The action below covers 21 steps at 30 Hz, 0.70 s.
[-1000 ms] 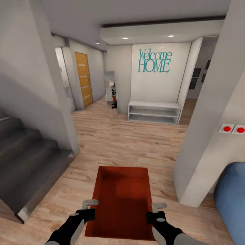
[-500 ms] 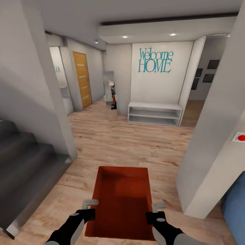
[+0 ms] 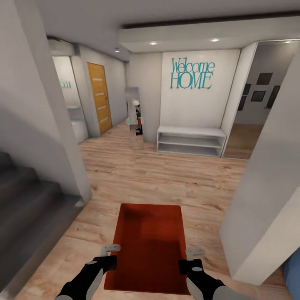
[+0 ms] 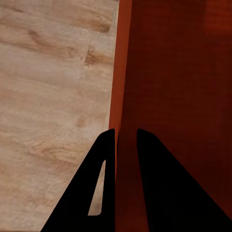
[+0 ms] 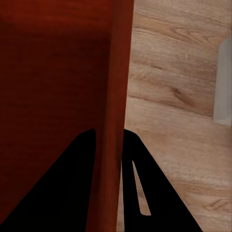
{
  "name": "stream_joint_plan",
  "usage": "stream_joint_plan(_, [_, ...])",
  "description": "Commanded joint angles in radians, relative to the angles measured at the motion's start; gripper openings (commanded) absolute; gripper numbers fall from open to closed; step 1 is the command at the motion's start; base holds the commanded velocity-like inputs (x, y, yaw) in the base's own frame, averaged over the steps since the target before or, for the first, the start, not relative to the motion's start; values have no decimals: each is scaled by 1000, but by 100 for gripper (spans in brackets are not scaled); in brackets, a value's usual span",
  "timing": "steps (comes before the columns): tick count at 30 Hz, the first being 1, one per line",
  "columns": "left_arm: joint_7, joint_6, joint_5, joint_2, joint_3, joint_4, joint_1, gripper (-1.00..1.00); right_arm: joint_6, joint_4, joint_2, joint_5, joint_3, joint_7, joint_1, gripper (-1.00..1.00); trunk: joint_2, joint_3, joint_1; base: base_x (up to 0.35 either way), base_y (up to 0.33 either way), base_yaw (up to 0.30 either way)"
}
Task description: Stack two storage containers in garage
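An orange-red storage container, open-topped and empty, is carried level above the light wood-plank floor, gripped by both long walls.

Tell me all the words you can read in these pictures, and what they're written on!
"Welcome HOME": teal letters on the white wall panel above the low white shelf.
Pale greenish marks on the wall through the doorway at the far left: too blurred to read.
No writing can be seen on the storage container.
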Motion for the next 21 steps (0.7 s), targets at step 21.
stream_joint_plan(21, [11,8,-12,1,-10,-5,0,-100,-7,24,-2,-23,8,-5,-1,-100,-2,-2,1,322,0,0])
